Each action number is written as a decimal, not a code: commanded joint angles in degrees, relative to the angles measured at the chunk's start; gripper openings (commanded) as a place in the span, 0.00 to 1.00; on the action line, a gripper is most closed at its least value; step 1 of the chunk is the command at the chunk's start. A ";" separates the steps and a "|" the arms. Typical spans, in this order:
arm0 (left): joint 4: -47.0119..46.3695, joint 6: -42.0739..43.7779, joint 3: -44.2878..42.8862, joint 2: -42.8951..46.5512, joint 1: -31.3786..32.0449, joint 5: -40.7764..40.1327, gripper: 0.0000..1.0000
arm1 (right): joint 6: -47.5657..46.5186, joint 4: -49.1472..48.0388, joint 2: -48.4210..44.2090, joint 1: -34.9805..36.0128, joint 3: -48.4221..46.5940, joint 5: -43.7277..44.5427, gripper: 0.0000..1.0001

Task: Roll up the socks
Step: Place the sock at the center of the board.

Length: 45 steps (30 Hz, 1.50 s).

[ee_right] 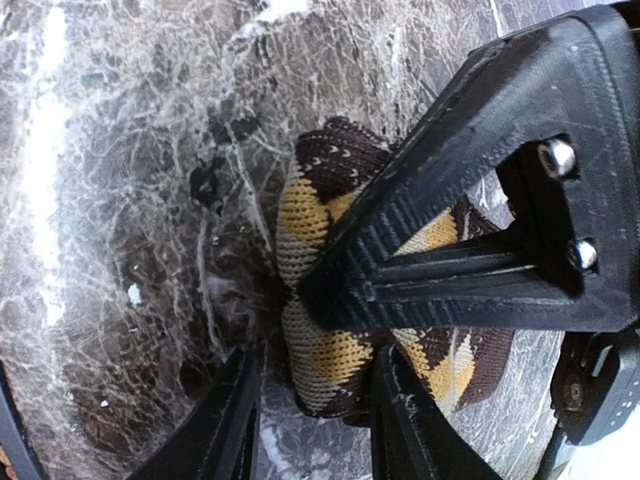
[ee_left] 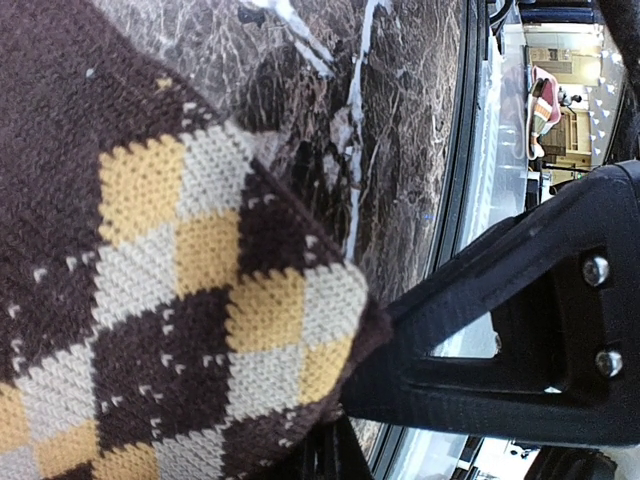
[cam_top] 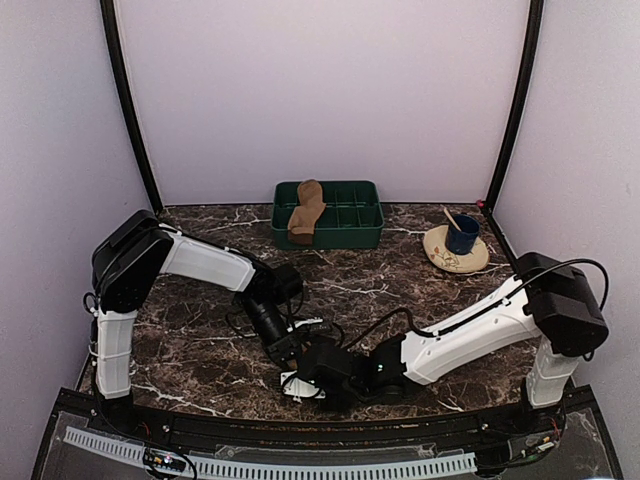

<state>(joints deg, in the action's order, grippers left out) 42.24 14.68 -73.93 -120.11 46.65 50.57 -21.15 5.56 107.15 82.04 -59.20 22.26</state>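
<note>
Left jaws clenched on corner of argyle sock [ee_left: 180, 300], right jaws straddling its rolled bundle, whether gripping it cannot tell

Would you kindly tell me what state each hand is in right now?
Left hand: closed, pinching the argyle sock.
Right hand: open, fingers straddling the rolled argyle sock.

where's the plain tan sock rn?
Top view: the plain tan sock lies in the left part of the green tray at the far middle of the table. Its lower end is draped over the tray's front wall.
</note>
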 commanded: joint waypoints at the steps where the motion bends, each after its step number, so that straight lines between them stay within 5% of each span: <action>1: 1.95 1.23 -0.25 -1.59 -0.34 -3.79 0.00 | -0.66 -1.37 1.60 -0.84 -1.55 0.67 0.35; 9: 2.15 1.40 -0.41 -1.61 -0.34 -3.65 0.00 | 1.17 1.21 2.47 -2.67 -1.10 -1.11 0.31; 23: 1.12 -0.15 -0.58 -0.33 -0.89 -5.20 0.01 | 5.32 8.12 5.98 -4.04 -1.59 -9.82 0.00; 32: -6.39 -5.64 5.10 8.79 -4.55 -6.85 0.28 | 8.14 10.88 5.94 -5.17 -2.20 -14.43 0.00; 45: -12.02 -10.10 11.65 18.13 -6.62 -12.15 0.34 | 12.16 13.15 5.96 -7.21 -5.10 -20.84 0.00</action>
<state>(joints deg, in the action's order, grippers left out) 32.99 6.96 -64.16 -106.87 40.95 42.17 -11.49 11.88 109.73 75.72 -64.86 8.38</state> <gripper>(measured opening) 0.334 0.024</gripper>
